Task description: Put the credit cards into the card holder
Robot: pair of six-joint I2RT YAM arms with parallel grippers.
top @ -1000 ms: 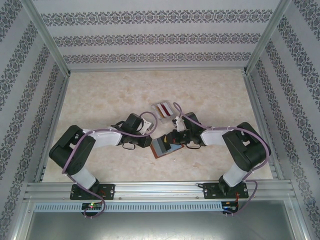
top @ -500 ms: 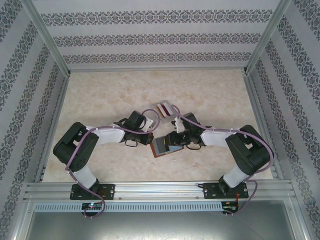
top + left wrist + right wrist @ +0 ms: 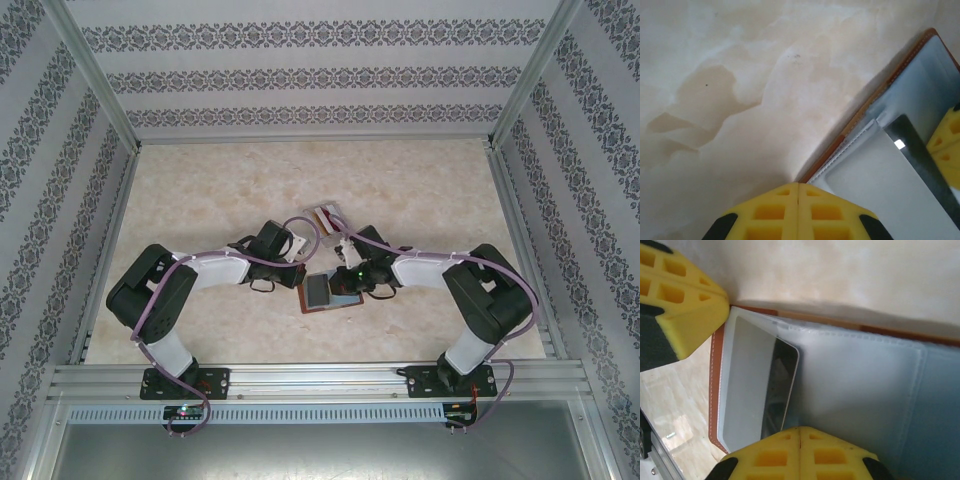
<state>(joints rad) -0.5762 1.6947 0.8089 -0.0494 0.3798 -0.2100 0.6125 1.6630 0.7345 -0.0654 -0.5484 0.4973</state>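
Now both grippers sit at the open card holder, mid-table.
Left gripper and right gripper each have 2 fingers pressed together, the left's tips at the holder's edge, the right's over its middle; a dark card lies inside it.

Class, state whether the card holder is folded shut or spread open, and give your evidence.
Spread open: the card holder lies flat, its grey inside facing up and its brown edge showing around it.

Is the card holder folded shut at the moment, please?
No, the card holder lies spread open, its grey inside showing.
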